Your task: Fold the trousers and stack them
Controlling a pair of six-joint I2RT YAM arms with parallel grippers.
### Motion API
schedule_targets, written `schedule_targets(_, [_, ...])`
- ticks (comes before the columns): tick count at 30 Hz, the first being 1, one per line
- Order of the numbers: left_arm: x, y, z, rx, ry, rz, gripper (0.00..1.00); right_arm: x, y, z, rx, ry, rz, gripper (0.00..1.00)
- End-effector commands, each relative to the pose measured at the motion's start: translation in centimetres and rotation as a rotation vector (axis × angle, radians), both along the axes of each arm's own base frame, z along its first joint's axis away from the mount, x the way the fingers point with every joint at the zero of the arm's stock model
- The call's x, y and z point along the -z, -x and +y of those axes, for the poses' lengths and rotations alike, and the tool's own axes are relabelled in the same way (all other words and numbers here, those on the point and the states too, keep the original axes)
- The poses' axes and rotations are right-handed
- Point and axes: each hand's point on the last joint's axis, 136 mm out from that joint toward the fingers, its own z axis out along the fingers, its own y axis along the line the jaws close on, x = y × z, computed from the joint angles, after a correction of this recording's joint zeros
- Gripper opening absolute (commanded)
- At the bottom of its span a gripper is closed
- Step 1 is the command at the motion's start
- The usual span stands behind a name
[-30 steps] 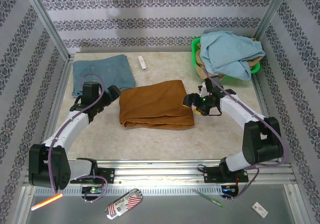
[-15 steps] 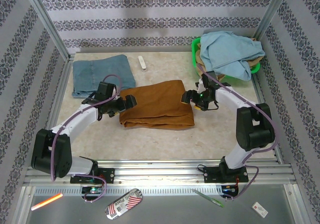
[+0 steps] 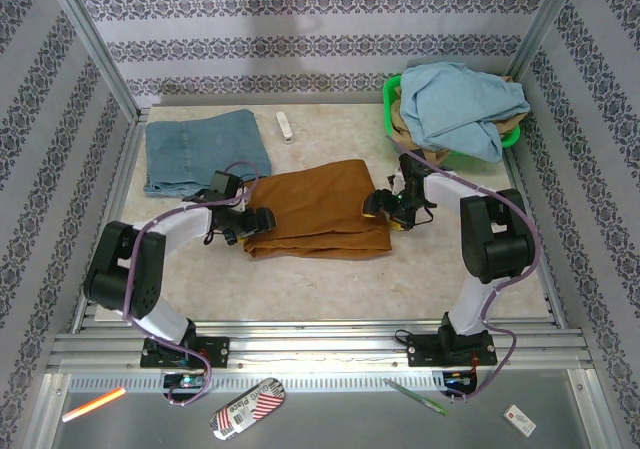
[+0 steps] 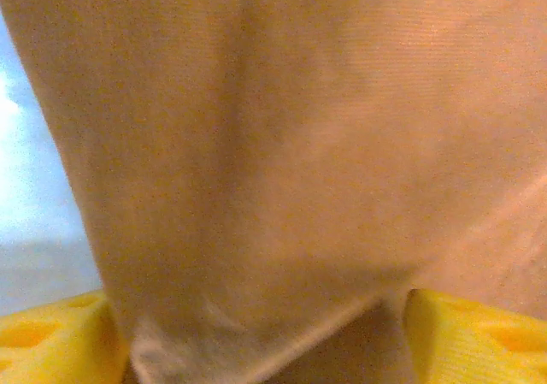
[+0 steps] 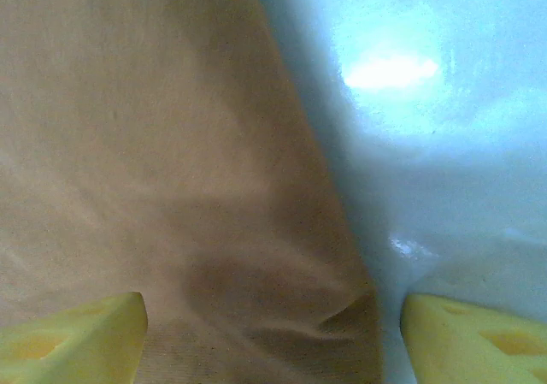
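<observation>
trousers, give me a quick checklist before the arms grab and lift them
1. Trousers folded and lying flat on the table: ok.
2. Left gripper at their left edge, cloth between its fingers in the left wrist view: ok.
3. Right gripper at their right edge, cloth edge between its fingers: ok.
4. Cloth clamped: not ok, both sets of jaws stand wide.
5. Every layer caught between the fingers: cannot tell.
6. Denim-blue cloth lying flat, clear of both grippers: ok.
</observation>
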Motion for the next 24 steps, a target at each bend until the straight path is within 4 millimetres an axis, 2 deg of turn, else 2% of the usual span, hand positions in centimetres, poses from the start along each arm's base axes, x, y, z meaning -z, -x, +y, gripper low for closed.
schedule_targets(1, [0.1,-0.1,-2.2,0.073,0.11,-0.035,0.72,0.8,-0.4,0.5,-0.014,-0.031,0.007,0.77])
schedule_targets(6, [0.1,0.3,-2.1,0.063,0.116,-0.038,0.67,1.5,-0.3,0.5,-0.012,-0.03,0.024,0.75])
schedule_targets(10, [-0.1,0.2,-2.3,0.061,0.137,-0.056,0.45,2.0,-0.4,1.2,-0.013,-0.068,0.039,0.71])
schedule_targets(14, [-0.9,-0.2,-2.7,0.054,0.171,-0.08,0.32,1.8,-0.3,1.8,-0.014,-0.118,0.04,0.63])
schedule_targets(17, [-1.5,-0.5,-2.6,0.056,0.162,-0.097,0.18,1.3,-0.1,2.0,-0.012,-0.135,0.034,0.49])
schedule_targets(20, [-2.2,-0.7,-2.7,0.057,0.165,-0.108,0.0,0.2,-0.2,2.3,-0.007,-0.169,0.013,0.26])
schedule_targets(24, [-4.2,-1.3,-2.7,0.035,0.177,-0.137,0.0,-2.4,-0.5,3.2,0.007,-0.253,-0.023,0.0])
